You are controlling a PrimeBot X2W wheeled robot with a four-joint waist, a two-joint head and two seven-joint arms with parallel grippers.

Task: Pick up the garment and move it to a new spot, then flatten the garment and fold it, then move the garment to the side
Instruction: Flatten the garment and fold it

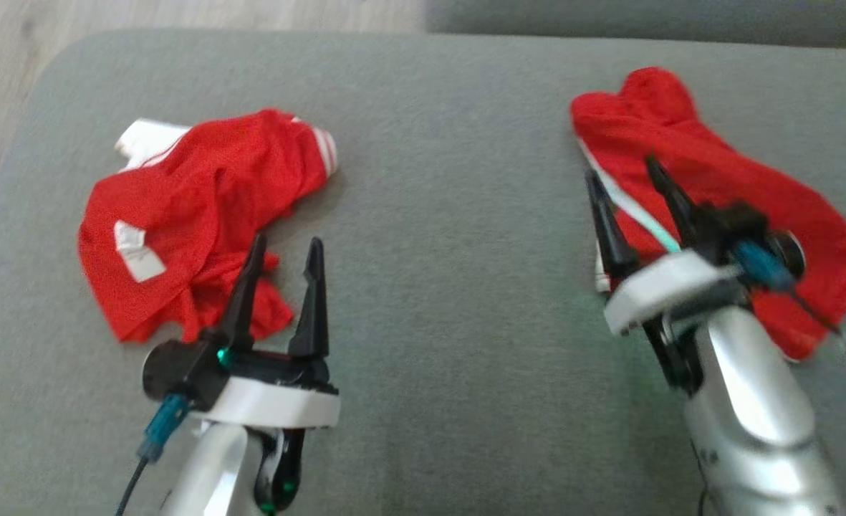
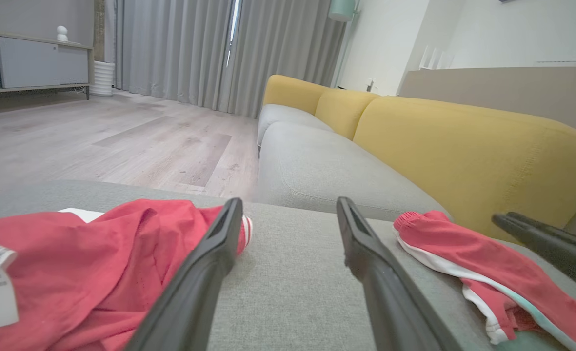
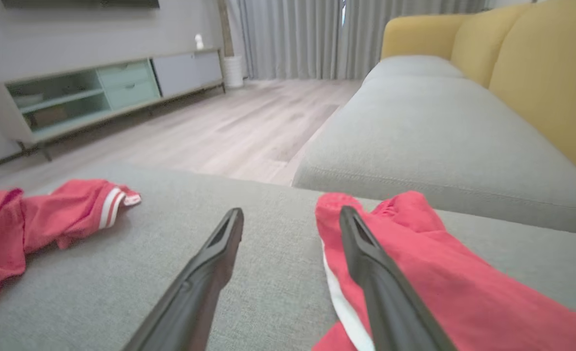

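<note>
Wide look first: a grey fabric cushion (image 1: 451, 236) with two red pieces on it, well apart.

On the cushion's left half, a crumpled red mesh jersey (image 1: 193, 193) with white striped cuffs, bunched and wrinkled, white label face up. On the cushion's right half, a flatter red fabric garment (image 1: 738, 193) with a white and pale teal side stripe. Laid out long, gathered end nearest the cushion's far edge.

Left gripper (image 1: 286, 242) low over the cushion's near left, fingers at full spread, nothing between them. One finger across the jersey's near hem, the other over bare grey cloth toward the cushion's middle. Holding nothing.

Right gripper (image 1: 622, 168) over the cushion's right half, likewise spread wide and empty. One finger over bare cushion, the other above the flatter garment's striped edge. Touching the cloth or just clear of it? Cannot tell, head view blurred there.

From the wrist cameras: beyond the cushion's far edge, a grey sofa seat (image 2: 317, 165) with a yellow padded backrest (image 2: 463, 146). Pale wooden floor (image 2: 122, 141) off the cushion's far left, grey curtains (image 2: 180, 48) well beyond that.
</note>
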